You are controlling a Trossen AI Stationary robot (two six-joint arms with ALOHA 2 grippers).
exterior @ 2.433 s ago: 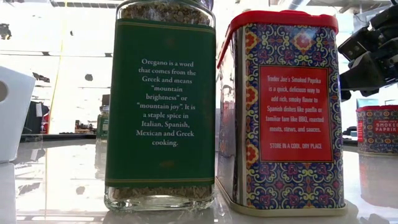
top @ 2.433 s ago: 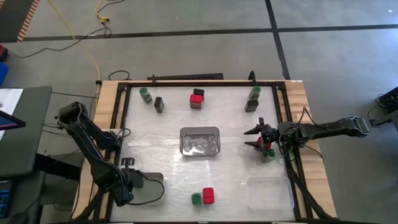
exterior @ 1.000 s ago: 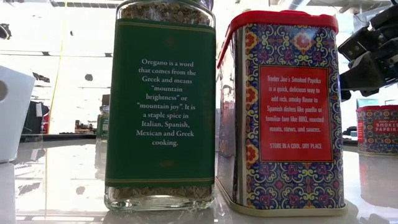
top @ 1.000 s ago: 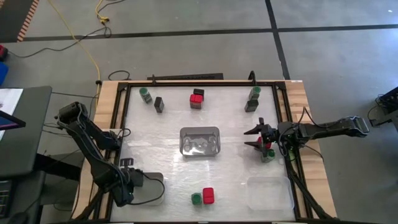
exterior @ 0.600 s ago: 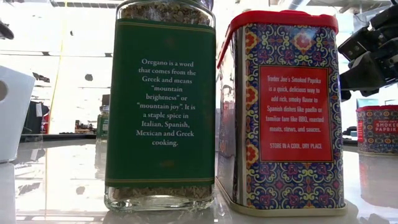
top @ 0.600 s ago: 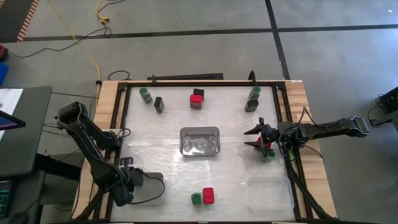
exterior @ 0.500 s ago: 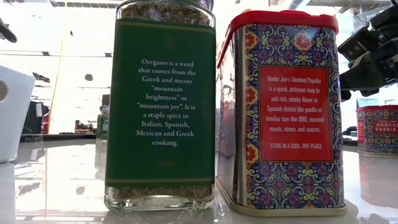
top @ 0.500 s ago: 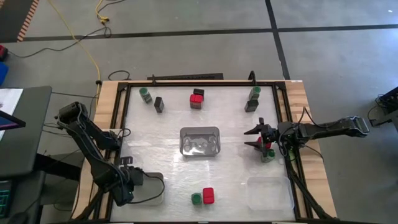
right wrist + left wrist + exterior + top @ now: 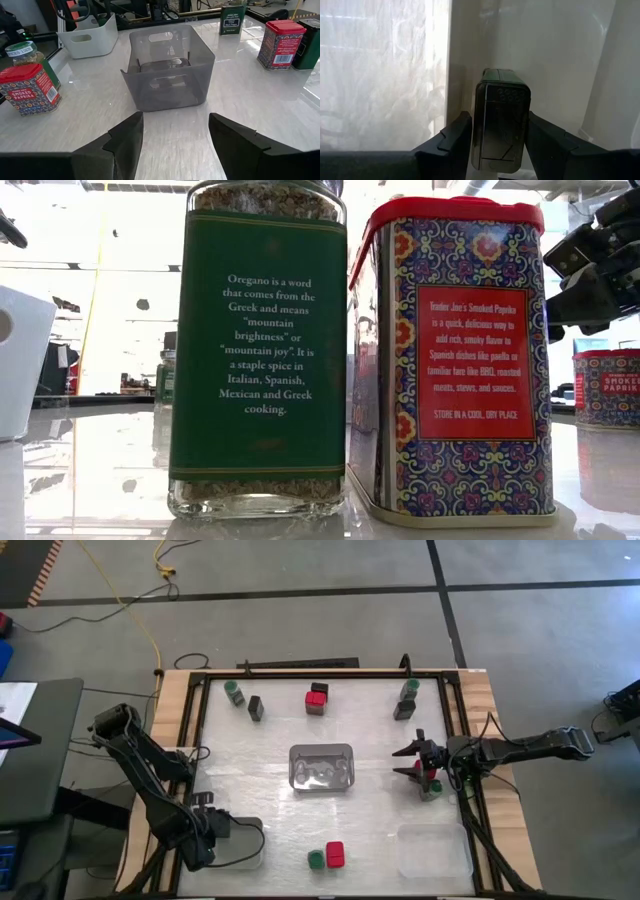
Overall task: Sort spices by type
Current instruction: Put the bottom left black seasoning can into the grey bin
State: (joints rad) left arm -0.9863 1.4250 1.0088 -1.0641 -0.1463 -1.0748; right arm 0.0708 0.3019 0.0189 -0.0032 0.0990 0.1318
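Observation:
My left gripper point(image 9: 203, 840) hangs over the white bin point(image 9: 243, 842) at the table's near left, shut on a dark spice tin point(image 9: 500, 125). My right gripper point(image 9: 413, 763) stands open at the right edge, level, beside a red tin point(image 9: 29, 89) and a green-lidded jar point(image 9: 22, 51). Near the front edge an oregano jar point(image 9: 258, 350) and a paprika tin point(image 9: 455, 350) stand side by side. More spices stand along the far edge: a green jar point(image 9: 233, 690), a dark tin point(image 9: 256, 707), a red tin point(image 9: 317, 698), and a pair at the far right point(image 9: 405, 700). My left gripper pinches the dark tin between its two fingers point(image 9: 452, 142), on two opposite sides just below the top point(image 9: 479, 132). The fingers come from above, pointing down. The tin stands upright inside the white bin, its top with shaker holes point(image 9: 506, 95) facing up. Whether its base rests on the bin floor does not show.
A grey bin point(image 9: 322, 767) stands at the table's middle, straight ahead of my right gripper. A clear bin point(image 9: 433, 848) sits at the near right corner. A dark frame point(image 9: 300, 665) runs round the table.

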